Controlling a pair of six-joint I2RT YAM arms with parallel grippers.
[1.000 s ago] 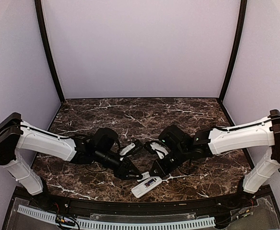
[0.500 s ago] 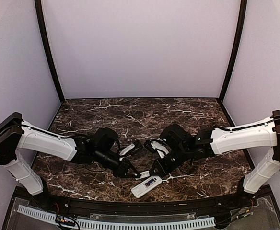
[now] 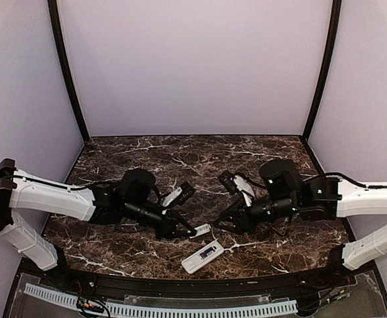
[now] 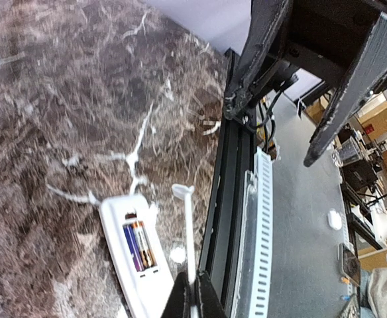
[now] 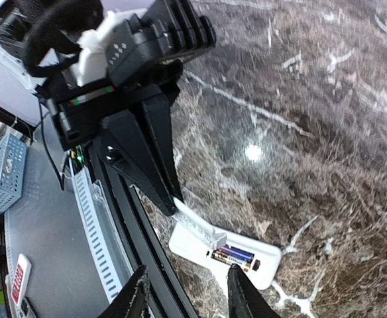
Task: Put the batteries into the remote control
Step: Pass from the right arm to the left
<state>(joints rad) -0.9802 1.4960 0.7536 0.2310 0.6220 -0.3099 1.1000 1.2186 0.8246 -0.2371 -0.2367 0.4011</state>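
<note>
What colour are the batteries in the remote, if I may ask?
Batteries: dark blue, gold ends; left wrist view.

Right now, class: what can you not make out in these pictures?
Remote: button side faces the table, hidden in every view.
Batteries: labels blurred in both wrist views, too small from above.
Cover: edge-on in the left wrist view, its lower end hidden by the left gripper.

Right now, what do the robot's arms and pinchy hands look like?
The left arm and the right arm both have smooth white rounded shells with chunky black joints. Thin black cables run along them. The left gripper and the right gripper are black, each with two flat, pointed fingers.
</note>
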